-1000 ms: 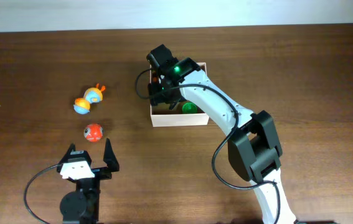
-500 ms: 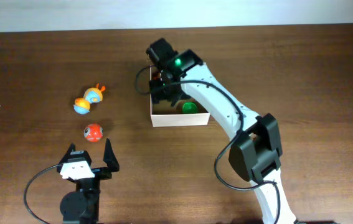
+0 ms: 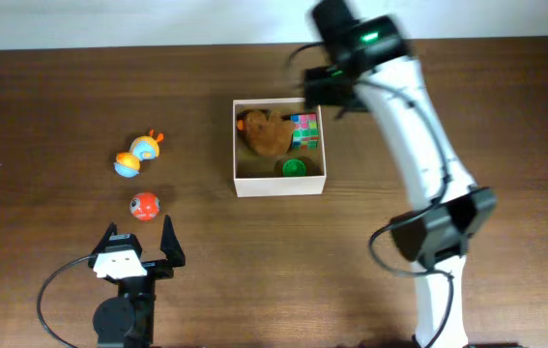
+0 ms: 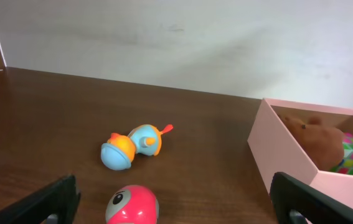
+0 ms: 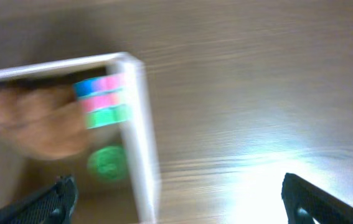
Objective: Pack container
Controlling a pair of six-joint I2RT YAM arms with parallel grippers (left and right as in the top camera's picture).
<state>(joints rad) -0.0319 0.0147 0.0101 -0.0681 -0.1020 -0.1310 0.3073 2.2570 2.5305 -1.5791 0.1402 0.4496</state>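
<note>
The container [image 3: 278, 188] is a square white-walled box in the middle of the table. In it lie a brown plush toy [image 3: 266, 133], a multicoloured cube [image 3: 304, 132] and a small green piece [image 3: 294, 167]. My right gripper [image 3: 329, 97] hovers open and empty over its back right corner. The blurred right wrist view shows the container's wall [image 5: 140, 124], the cube [image 5: 101, 99] and the green piece [image 5: 106, 163] below my right gripper [image 5: 188, 205]. My left gripper [image 3: 139, 232] rests open at the front left, just in front of a red ball [image 3: 144, 205].
A blue-and-orange toy [image 3: 138, 155] lies left of the container, beyond the red ball. In the left wrist view, the ball [image 4: 132, 204] sits between the open fingers of my left gripper [image 4: 179, 208], with the blue-and-orange toy [image 4: 132, 147] further off and the container [image 4: 276, 155] at right.
My right gripper has opened and risen out of the container, swinging back and to the right. The brown plush toy now lies uncovered in the box. The left arm has not moved.
</note>
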